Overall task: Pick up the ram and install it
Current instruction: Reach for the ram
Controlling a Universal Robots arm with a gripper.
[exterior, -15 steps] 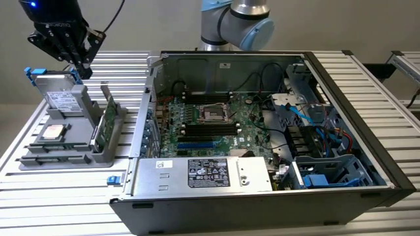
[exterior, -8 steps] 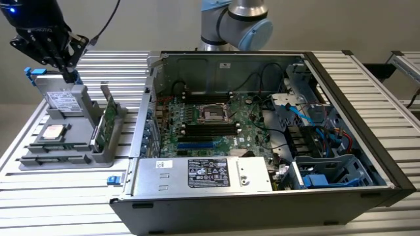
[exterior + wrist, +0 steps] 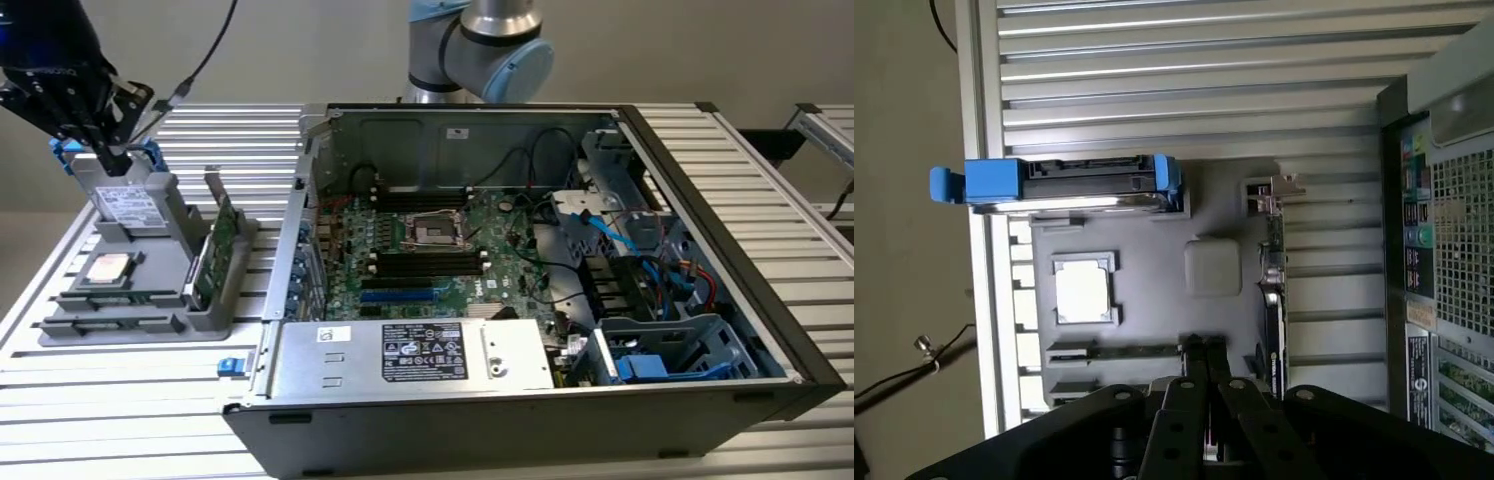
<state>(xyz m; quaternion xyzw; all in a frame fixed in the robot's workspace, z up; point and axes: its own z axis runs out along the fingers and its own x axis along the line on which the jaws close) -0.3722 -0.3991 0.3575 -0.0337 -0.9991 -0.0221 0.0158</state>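
The ram point(image 3: 1116, 350) looks like a thin dark-green strip standing on edge in a slot of the grey parts holder point(image 3: 1154, 320), beside the silver processor point(image 3: 1084, 292). My gripper point(image 3: 1204, 350) hangs above the holder with its two dark fingers pressed together and nothing visible between them. In the exterior view the gripper point(image 3: 114, 158) is at the exterior view's far left, over the back end of the holder point(image 3: 147, 300) by the hard drive point(image 3: 130, 208). The open computer case point(image 3: 534, 260) lies beside the holder, its motherboard point(image 3: 427, 250) and black memory slots point(image 3: 424, 263) exposed.
A taller green expansion card point(image 3: 216, 240) stands upright on the holder's side nearest the case. A hard drive with blue clips point(image 3: 1069, 185) sits at one end of the holder. Cables, a power supply point(image 3: 414, 352) and drive cages point(image 3: 667, 340) crowd the case. The ribbed metal table point(image 3: 80, 420) surrounds everything.
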